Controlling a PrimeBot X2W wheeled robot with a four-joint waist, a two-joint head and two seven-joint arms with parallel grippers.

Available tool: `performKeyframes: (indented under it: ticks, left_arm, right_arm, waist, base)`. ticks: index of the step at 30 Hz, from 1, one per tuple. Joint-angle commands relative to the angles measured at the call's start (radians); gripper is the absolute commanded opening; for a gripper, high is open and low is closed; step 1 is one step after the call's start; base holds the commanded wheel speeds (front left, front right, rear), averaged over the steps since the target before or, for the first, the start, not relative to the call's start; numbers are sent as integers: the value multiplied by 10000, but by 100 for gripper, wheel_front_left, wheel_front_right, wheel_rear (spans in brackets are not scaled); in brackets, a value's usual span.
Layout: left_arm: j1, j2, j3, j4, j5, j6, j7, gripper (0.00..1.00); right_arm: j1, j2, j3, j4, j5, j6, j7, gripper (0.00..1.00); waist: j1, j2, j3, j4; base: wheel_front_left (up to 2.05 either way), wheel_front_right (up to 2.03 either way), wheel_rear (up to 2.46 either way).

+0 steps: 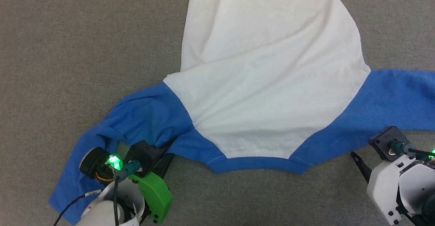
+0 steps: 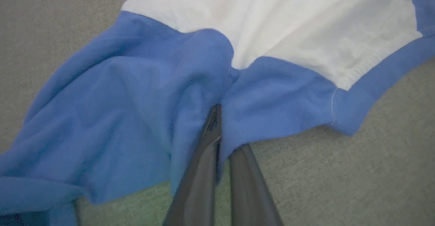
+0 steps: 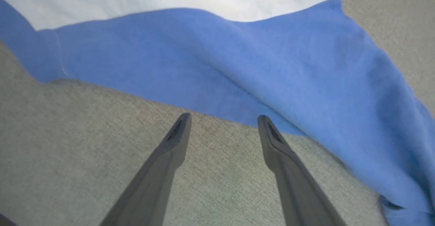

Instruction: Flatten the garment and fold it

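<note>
The garment (image 1: pixel 265 83) lies on a grey surface, white body spreading away from me, blue neck trim (image 1: pixel 255 163) nearest. Its left blue sleeve (image 1: pixel 136 114) is bunched and trails to the lower left. Its right sleeve (image 1: pixel 401 97) runs out past the right edge. My left gripper (image 2: pixel 220 124) is shut on a pinched fold of blue cloth at the left shoulder, beside the neck trim (image 2: pixel 343 114). My right gripper (image 3: pixel 223 119) is open and holds nothing, its tips just short of the right sleeve's near edge (image 3: pixel 238 83). One of its fingers (image 1: pixel 359 164) shows in the head view.
A grey woven surface (image 1: pixel 68 49) lies under the garment and runs past every edge of the head view. My left wrist with its green part (image 1: pixel 153 192) hangs over the trailing left sleeve.
</note>
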Motion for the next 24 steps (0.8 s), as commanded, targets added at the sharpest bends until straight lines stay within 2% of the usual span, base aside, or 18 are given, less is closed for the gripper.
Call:
performKeyframes:
  ticks: [1, 8, 10, 11, 16, 24]
  left_arm:
    - [-177, -72, 9, 61, -69, -67, -79, 0]
    - [-392, -210, -73, 201, -119, -143, -165, 0]
    - [-448, -261, -90, 254, -149, -165, -209, 0]
    - [-468, -287, -89, 289, -169, -168, -242, 0]
    - [-392, -425, 71, 466, -417, -130, -658, 0]
    - [40, -815, 900, -220, -1290, 159, -1906, 0]
  right_arm:
    - [-274, -111, 197, 145, 79, -17, -22, 100]
    - [-1244, -560, 1231, 1294, 144, -17, -363, 100]
    - [-1391, -628, 1376, 1669, 189, -17, -391, 20]
    - [-1459, -640, 1370, 1832, 223, -17, -456, 0]
    - [-1636, -389, 801, 2187, 127, -17, -1201, 0]
    - [-1421, 979, -700, 1246, -163, -17, -2690, 0]
  waist:
    - [0, -1, 136, 123]
    - [0, -1, 476, 328]
    - [0, -1, 513, 361]
    - [0, -1, 517, 368]
    - [0, -1, 201, 274]
    - [0, -1, -1024, -178]
  base:
    - [0, 0, 0]
    - [0, 0, 0]
    - [0, 0, 0]
    - [0, 0, 0]
    - [0, 0, 0]
    - [0, 0, 0]
